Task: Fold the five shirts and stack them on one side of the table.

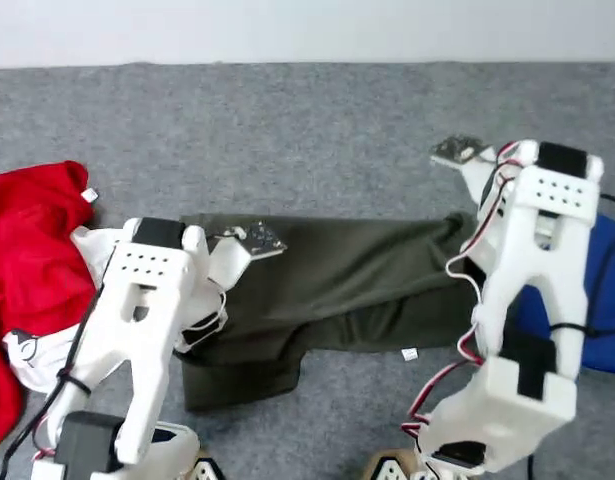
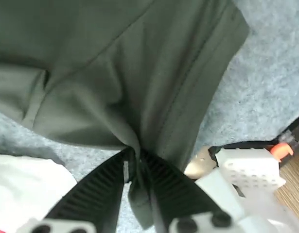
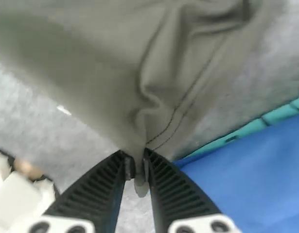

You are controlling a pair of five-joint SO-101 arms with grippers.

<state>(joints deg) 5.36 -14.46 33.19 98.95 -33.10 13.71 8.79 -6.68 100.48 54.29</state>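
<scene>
1. The olive shirt [image 1: 357, 285] is laid lengthwise across the grey table [image 1: 287, 130].
2. The left pincer [image 2: 137, 162] is clamped on a bunched edge at one end of the olive shirt.
3. The right pincer [image 3: 136, 167] is clamped on a fold at the opposite end.
4. A red shirt [image 1: 32, 240], with what seems to be a white garment [image 1: 37, 355] against it, is heaped beside the left-pincer end of the olive shirt.
5. A blue shirt [image 3: 246, 179] lies just beside the right-pincer end.

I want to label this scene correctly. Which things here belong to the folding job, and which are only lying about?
Job: green shirt, pinched by left tool and right tool.
Lying about: red shirt; white shirt; blue shirt; grey table cover.
</scene>
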